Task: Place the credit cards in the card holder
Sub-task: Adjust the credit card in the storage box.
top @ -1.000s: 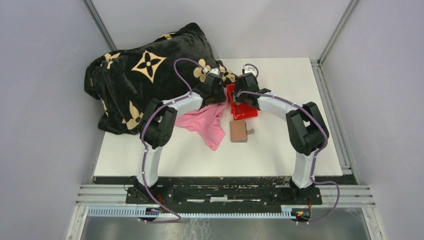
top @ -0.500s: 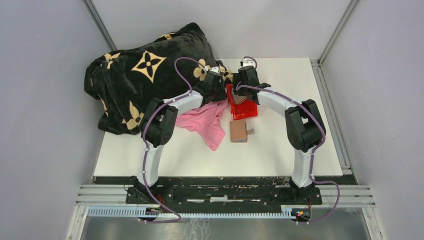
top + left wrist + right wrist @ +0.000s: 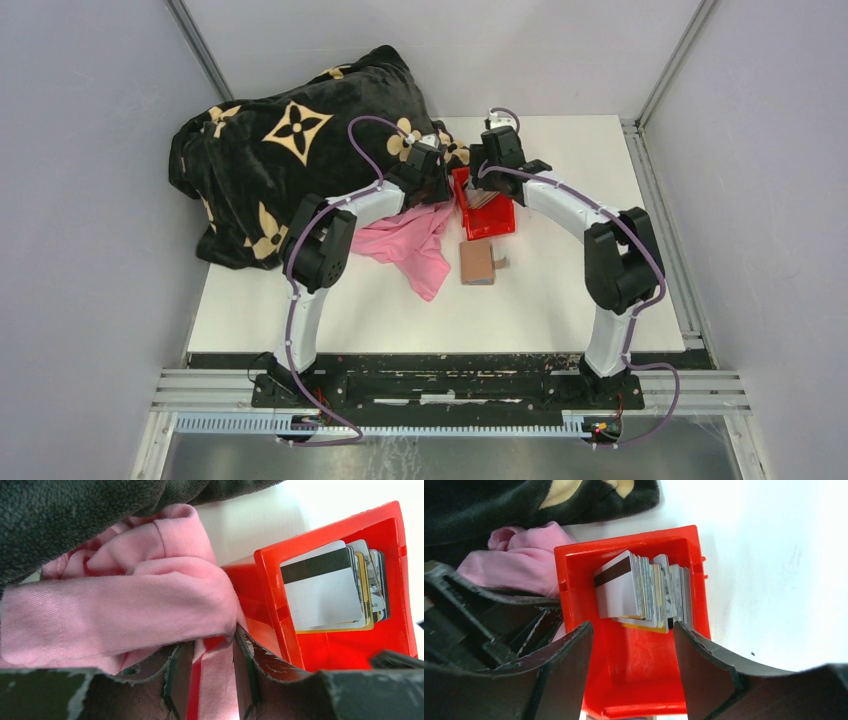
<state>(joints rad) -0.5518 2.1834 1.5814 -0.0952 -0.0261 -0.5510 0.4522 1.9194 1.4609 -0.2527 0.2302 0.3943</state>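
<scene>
**Left gripper clamped on the bin wall, right gripper open above the cards**

The left gripper [image 3: 212, 640] had its two fingers drawn in on the left wall of the red bin [image 3: 272, 600]. A strip of red wall and a fold of the pink cloth [image 3: 125, 610] showed pinched between them. The right gripper [image 3: 632, 630] held nothing. Its fingers stood wide apart above the bin, one over the left wall and one over the right, with the bare red floor between them.

The credit cards [image 3: 644, 592] were all inside the bin, toward its far end, just beyond the right gripper's fingertips and not touched by either gripper. They stood on edge, packed together in a row that ran left to right. The leftmost card was pale with a dark magnetic stripe, and a yellow edge showed along the bottom of the pack.

The card holder [image 3: 477, 263] lay flat on the white table [image 3: 560, 300] just near of the bin, its short tab pointing right. It was apart from both grippers. The pink cloth spread from the bin's left wall toward the near left, its tip ending just beside the holder. Beyond it, a black blanket [image 3: 270, 140] with tan flower shapes was heaped over the far left of the table.
</scene>
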